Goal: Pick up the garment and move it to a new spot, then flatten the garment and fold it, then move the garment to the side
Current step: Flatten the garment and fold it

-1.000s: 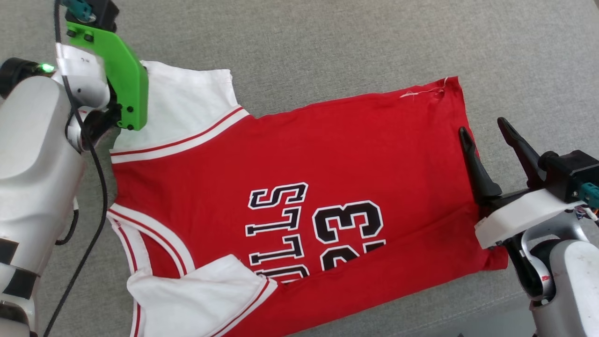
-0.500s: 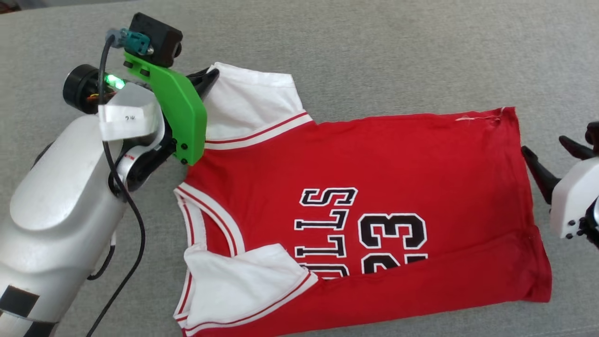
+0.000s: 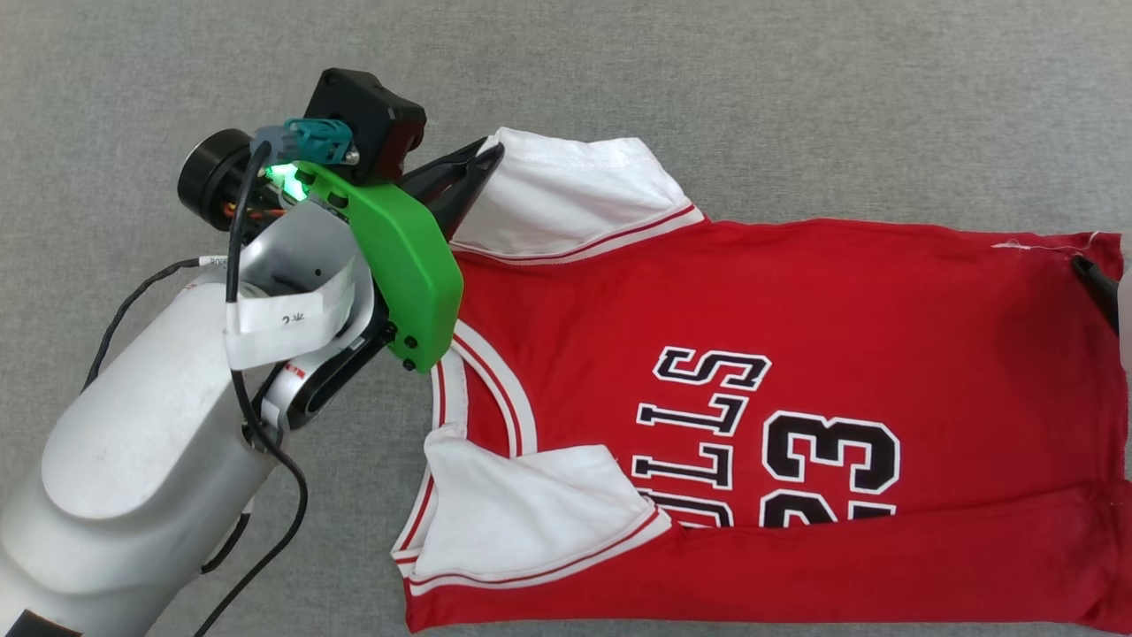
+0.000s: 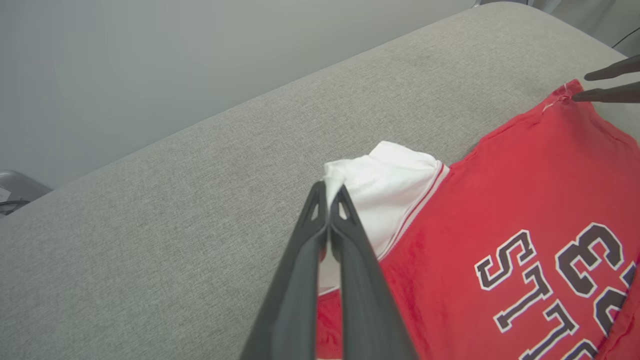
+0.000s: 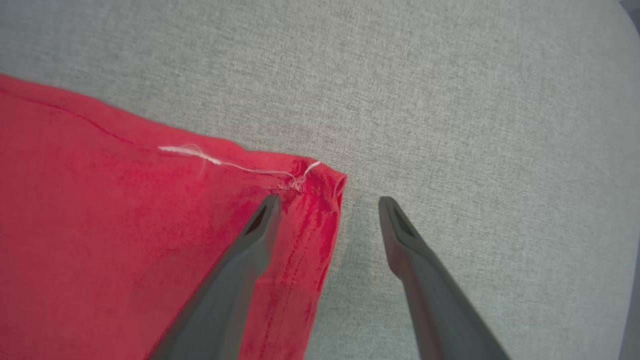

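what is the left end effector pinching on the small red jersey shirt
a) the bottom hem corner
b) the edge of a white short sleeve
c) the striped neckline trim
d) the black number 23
b: the left end effector is shut on the outer edge of the white short sleeve of the small red jersey shirt, well away from the hem, neckline and number.

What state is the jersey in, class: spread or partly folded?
Partly folded: one long edge of the garment laps over the lettering, a white sleeve turned in.
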